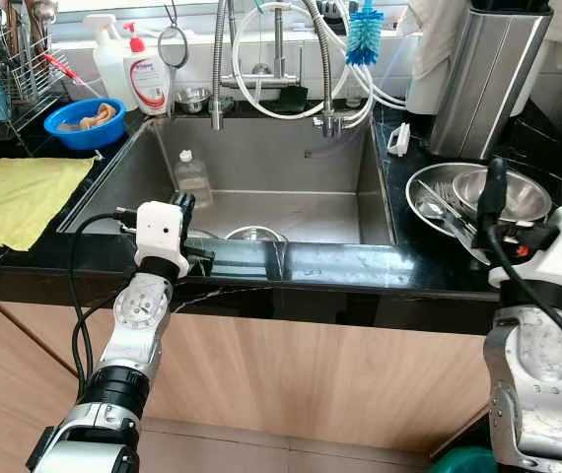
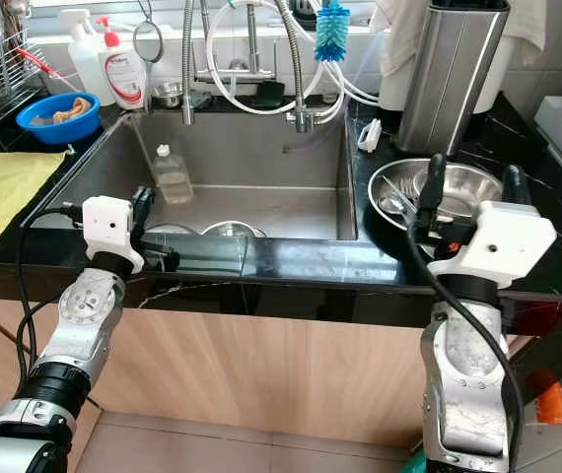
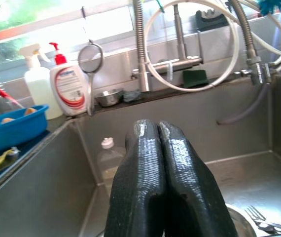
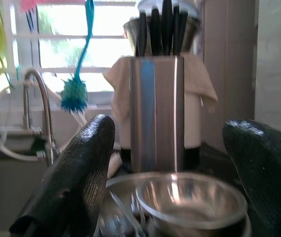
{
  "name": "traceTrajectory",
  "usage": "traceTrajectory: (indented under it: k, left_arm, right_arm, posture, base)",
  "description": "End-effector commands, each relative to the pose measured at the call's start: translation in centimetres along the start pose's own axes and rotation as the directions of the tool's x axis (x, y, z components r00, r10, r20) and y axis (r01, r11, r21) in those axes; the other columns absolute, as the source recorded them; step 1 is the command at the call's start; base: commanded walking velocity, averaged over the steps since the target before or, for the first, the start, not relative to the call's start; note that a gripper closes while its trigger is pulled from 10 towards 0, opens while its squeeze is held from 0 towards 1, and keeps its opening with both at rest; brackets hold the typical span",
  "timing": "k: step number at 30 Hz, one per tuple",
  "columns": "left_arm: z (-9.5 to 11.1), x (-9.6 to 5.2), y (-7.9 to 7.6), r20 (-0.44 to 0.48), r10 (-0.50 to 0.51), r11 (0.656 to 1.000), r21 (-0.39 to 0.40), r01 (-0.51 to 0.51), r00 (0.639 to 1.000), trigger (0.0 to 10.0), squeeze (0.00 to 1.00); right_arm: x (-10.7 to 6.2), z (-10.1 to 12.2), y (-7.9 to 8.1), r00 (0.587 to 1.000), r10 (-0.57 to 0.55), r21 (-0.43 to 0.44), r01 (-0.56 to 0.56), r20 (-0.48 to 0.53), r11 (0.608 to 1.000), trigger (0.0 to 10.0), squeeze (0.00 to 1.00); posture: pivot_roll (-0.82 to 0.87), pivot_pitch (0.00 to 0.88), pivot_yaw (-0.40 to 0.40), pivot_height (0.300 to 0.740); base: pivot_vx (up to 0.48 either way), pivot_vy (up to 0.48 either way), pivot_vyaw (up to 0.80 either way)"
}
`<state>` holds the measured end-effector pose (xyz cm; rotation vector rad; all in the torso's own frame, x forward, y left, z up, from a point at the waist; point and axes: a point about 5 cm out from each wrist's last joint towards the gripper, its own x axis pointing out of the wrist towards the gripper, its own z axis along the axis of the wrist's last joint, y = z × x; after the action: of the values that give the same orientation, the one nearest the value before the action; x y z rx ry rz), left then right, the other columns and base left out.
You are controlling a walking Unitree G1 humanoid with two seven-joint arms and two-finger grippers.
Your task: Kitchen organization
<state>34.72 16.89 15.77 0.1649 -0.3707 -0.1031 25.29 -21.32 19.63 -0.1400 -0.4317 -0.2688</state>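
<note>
The left claw (image 3: 160, 148), fingers pressed together and empty, hovers over the sink (image 1: 261, 158). The right claw (image 4: 180, 163) gapes wide just before the steel bowl (image 4: 190, 202) right of the sink.

Head stereo downward; wrists sinkward

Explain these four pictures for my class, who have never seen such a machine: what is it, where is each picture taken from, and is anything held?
It is a walking robot with two silver arms, standing at a kitchen sink. The two wide pictures come from cameras in its head; the two close ones from cameras on its wrists. The left gripper, fingers shut, reaches over the sink, where a bottle stands. The right gripper, fingers open, hovers over a steel bowl on the counter, before a knife block. A yellow cloth and a blue bowl lie to the left. Nothing is held.
</note>
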Motion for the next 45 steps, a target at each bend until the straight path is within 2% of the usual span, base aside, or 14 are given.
traceTrajectory:
  k: [1,3,7,10,13,14,15,16,20,22,23,31,37,45]
  left_arm:
    - [0.4,0.1,1.0,0.007,0.056,0.997,-0.047,-0.056,0.998,10.0,0.00]
    - [0.5,0.3,1.5,0.001,0.102,0.989,-0.105,-0.102,0.995,10.0,0.00]
    - [0.6,0.5,1.9,-0.003,0.110,0.990,-0.093,-0.110,0.994,10.0,0.00]
    - [0.6,0.8,2.0,-0.010,0.091,0.993,-0.073,-0.092,0.996,10.0,0.00]
    - [0.5,0.9,1.7,-0.020,0.083,0.993,-0.077,-0.085,0.996,10.0,0.00]
    - [0.5,0.9,1.6,-0.022,0.077,0.994,-0.076,-0.079,0.997,10.0,0.00]
    - [0.5,0.9,1.5,-0.023,0.075,0.994,-0.075,-0.076,0.997,10.0,0.00]
    - [0.5,1.0,1.4,-0.020,0.063,0.996,-0.067,-0.065,0.998,10.0,0.00]
    - [0.6,1.1,1.2,-0.017,0.063,0.995,-0.070,-0.064,0.998,10.0,0.00]
    - [0.6,1.1,1.3,-0.017,0.067,0.995,-0.071,-0.068,0.998,10.0,0.00]
    - [0.6,1.0,1.3,-0.017,0.069,0.995,-0.070,-0.070,0.997,10.0,0.00]
    - [0.5,0.7,1.4,-0.022,0.077,0.995,-0.067,-0.078,0.997,10.0,0.00]
    - [0.6,0.7,1.6,-0.022,0.080,0.995,-0.060,-0.081,0.997,10.0,0.00]
    - [0.6,0.7,1.4,-0.020,0.070,0.996,-0.055,-0.071,0.997,10.0,0.00]
  right_arm:
    - [-0.9,0.6,-1.6,0.998,-0.056,-0.041,0.056,0.009,0.998,10.0,0.00]
    - [-1.7,0.7,-2.9,0.995,-0.102,-0.065,0.102,0.003,0.993,10.0,0.00]
    - [-3.0,0.6,-3.8,0.991,-0.129,-0.111,0.126,-0.025,0.986,10.0,0.00]
    - [-4.2,1.4,-4.6,0.987,-0.156,-0.159,0.149,-0.034,0.976,10.0,0.00]
    - [-4.6,2.0,-4.9,0.978,-0.207,-0.136,0.202,-0.023,0.970,10.0,0.00]
    - [-4.8,1.7,-4.9,0.973,-0.229,-0.101,0.224,-0.039,0.969,10.0,0.57]
    - [-4.9,1.6,-4.9,0.971,-0.235,-0.088,0.230,-0.046,0.969,10.0,0.57]
    - [-5.0,1.0,-4.6,0.971,-0.230,-0.074,0.225,-0.064,0.972,10.0,1.00]
    - [-4.7,-0.1,-3.9,0.976,-0.192,-0.057,0.187,-0.101,0.981,10.0,1.00]
    - [-4.2,-0.4,-3.6,0.980,-0.163,-0.011,0.163,-0.118,0.987,10.0,1.00]
    - [-3.9,-0.6,-3.6,0.979,-0.164,-0.040,0.160,-0.119,0.986,10.0,0.00]
    - [-2.8,-1.6,-3.3,0.981,-0.147,0.019,0.150,-0.127,0.988,10.0,0.00]
    - [-3.4,-3.1,-3.2,0.972,-0.145,0.042,0.155,-0.182,0.987,10.0,0.00]
    - [-3.8,-3.8,-3.3,0.972,-0.103,0.061,0.119,-0.211,0.991,10.0,0.00]
  posture:
    - [-0.08,0.000,0.078,0.740]
    - [-0.08,0.000,0.079,0.740]
    - [-0.09,0.000,0.085,0.740]
    - [-0.12,0.000,0.104,0.740]
    - [-0.13,0.000,0.109,0.740]
    - [-0.13,0.000,0.111,0.740]
    - [-0.13,0.000,0.111,0.740]
    - [-0.12,0.000,0.111,0.740]
    - [-0.11,0.000,0.108,0.740]
    - [-0.11,0.000,0.107,0.740]
    - [-0.10,0.000,0.105,0.740]
    - [-0.09,0.000,0.100,0.740]
    - [-0.09,0.000,0.102,0.740]
    - [-0.09,0.000,0.104,0.740]
  base:
    - [0.000,0.000,0.00]
    - [0.000,0.000,0.00]
    - [0.000,0.000,0.00]
    - [0.000,0.000,0.00]
    - [0.000,0.000,0.00]
    - [0.000,0.000,0.00]
    - [0.000,0.000,0.00]
    - [0.000,0.000,0.00]
    - [0.000,0.000,0.00]
    - [0.000,0.000,0.00]
    - [0.000,0.000,0.00]
    - [0.000,0.000,0.00]
    - [0.000,0.000,0.00]
    - [0.000,0.000,0.00]
